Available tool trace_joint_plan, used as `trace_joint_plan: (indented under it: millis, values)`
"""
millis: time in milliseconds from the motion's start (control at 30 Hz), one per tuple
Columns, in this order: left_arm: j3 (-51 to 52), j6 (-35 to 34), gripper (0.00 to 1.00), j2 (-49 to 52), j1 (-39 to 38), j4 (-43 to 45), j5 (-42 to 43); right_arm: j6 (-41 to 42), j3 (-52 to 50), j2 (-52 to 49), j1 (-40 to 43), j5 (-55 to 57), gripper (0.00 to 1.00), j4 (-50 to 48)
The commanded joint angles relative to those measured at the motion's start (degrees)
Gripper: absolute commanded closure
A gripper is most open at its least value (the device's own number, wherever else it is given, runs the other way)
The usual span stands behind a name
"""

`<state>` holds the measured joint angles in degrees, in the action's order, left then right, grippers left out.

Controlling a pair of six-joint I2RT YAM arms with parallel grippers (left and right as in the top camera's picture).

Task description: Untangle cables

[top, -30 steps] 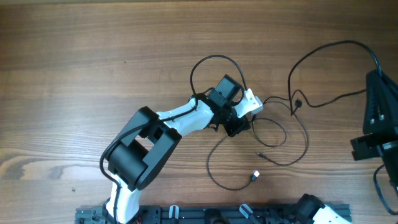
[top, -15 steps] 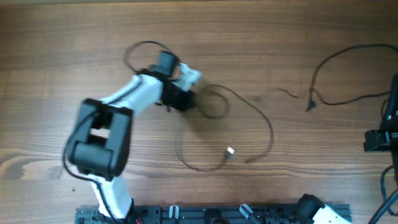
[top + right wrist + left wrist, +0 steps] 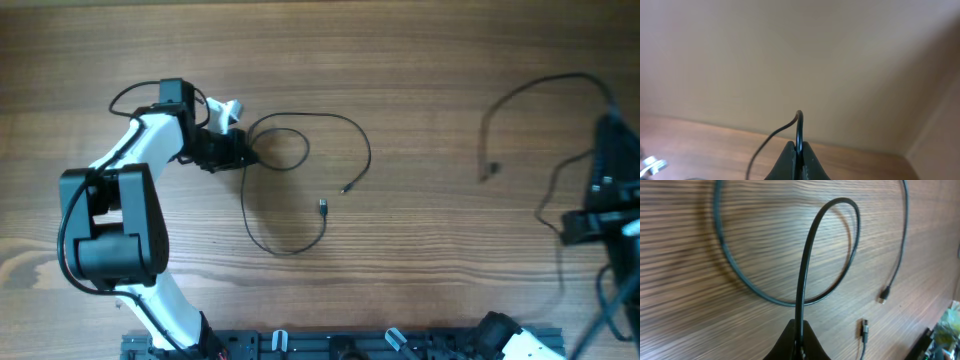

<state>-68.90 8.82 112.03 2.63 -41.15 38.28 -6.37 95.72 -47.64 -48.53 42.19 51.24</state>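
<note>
I count one wooden worktop [image 3: 420,60] and two cables, well apart. The left gripper [image 3: 800,336] has its jaws pinched on the looped left cable [image 3: 801,280]. The right gripper [image 3: 797,150] has its jaws clamped on the right cable [image 3: 799,131]. Two plug ends [image 3: 323,206] lie mid-worktop.

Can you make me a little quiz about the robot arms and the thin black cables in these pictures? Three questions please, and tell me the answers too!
1. True or false: the left cable and the right cable cross each other above the table.
2. What is pinched in the left gripper? A) the left cable B) a spoon C) nothing
3. Fill in the number: ___ plug ends lie close to the left cable's loop.

Key: 1 false, they are far apart; 2 A; 3 two.
</note>
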Motion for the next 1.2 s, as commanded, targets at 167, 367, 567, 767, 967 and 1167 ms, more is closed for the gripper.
trace_joint_plan:
  millis: [167, 367, 567, 767, 967, 1167]
  values:
    - [0.11, -0.24, 0.96, -1.62, -8.15, 0.02, 2.4, -11.28, 0.17, -12.7, 1.2, 6.43, 0.96, -7.93]
    - [0.11, -0.26, 0.96, -1.62, -11.41, 0.9, 2.38, -19.21, 0.17, -16.7, 15.41, 7.26, 0.96, -13.11]
    - [0.11, -0.26, 0.96, -1.62, -11.91, 0.85, 2.38, -22.12, 0.17, -18.69, 47.54, -8.48, 0.96, -16.59]
    - [0.11, -0.26, 0.96, -1.62, -11.91, 0.04, 2.38, -8.59, 0.17, -24.76, 72.59, -33.05, 0.96, -20.81]
    - [0.11, -0.26, 0.96, -1.62, -11.91, -1.14, 2.38, 4.37, 0.17, -37.03, 82.97, -36.35, 0.96, -21.64]
    - [0.11, -0.26, 0.96, -1.62, -11.91, -1.99, 2.38, 16.48, 0.17, -48.57, 89.55, -36.06, 0.96, -16.0]
